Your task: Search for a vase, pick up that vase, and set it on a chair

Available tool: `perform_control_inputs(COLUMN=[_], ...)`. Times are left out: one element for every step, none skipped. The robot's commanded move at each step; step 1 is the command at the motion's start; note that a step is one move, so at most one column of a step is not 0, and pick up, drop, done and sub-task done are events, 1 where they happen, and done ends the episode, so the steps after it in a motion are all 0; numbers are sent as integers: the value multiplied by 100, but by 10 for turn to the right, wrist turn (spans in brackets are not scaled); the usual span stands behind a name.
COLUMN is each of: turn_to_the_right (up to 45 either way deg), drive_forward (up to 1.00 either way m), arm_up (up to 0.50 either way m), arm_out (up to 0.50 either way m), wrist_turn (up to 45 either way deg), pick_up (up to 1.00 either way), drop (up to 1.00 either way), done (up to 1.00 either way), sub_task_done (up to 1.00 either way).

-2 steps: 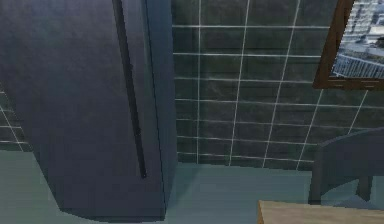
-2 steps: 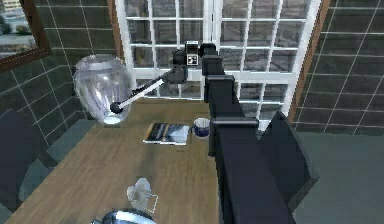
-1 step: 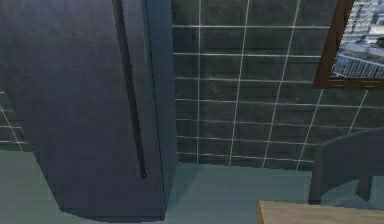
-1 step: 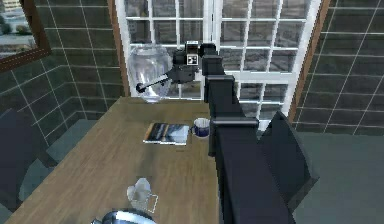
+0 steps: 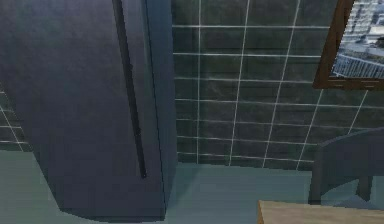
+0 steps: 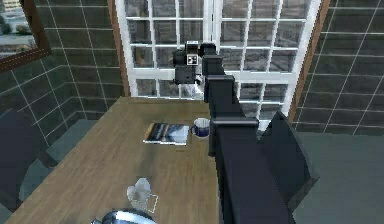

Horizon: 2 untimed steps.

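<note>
The arm [image 6: 235,150] reaches out across the wooden bench [image 6: 100,150] toward the white-barred window [image 6: 160,40]. The fingers [image 6: 182,76] ride high over the bench's far end, seen against the panes. That height would carry them clear of what stands below. Whether they are apart or together I cannot tell, nor whether they carry anything, because the window bars behind them confuse that end.

Everything on the bench lies back from the fingers, toward the arm's root. A blue-patterned white mug [image 6: 202,126] sits close against the arm, with a flat magazine [image 6: 168,132] just beside it. Much farther back, at the bench's near end, is a clear glassy thing [image 6: 142,195]. Which of these is the vase I cannot say for sure. The clear glassy thing is my best guess, so I judge the search not yet settled.

A dark chair [image 6: 285,150] is drawn up to the bench on one side of the arm and a second chair [image 6: 18,150] on the other, so either could take the vase. Ahead stand a dark fridge [image 5: 90,100] and a tiled wall [image 5: 250,90]. The base faces across the bench's end, which puts the bench on the reaching side.
</note>
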Motion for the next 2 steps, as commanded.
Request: perform_control_inputs(turn_to_the_right=[0, 0], drive_forward=[0, 0], arm_up=[0, 0], arm_out=[0, 0], wrist_turn=[450, 30], pick_up=[0, 0], drop=[0, 0], done=[0, 0], sub_task_done=[0, 0])
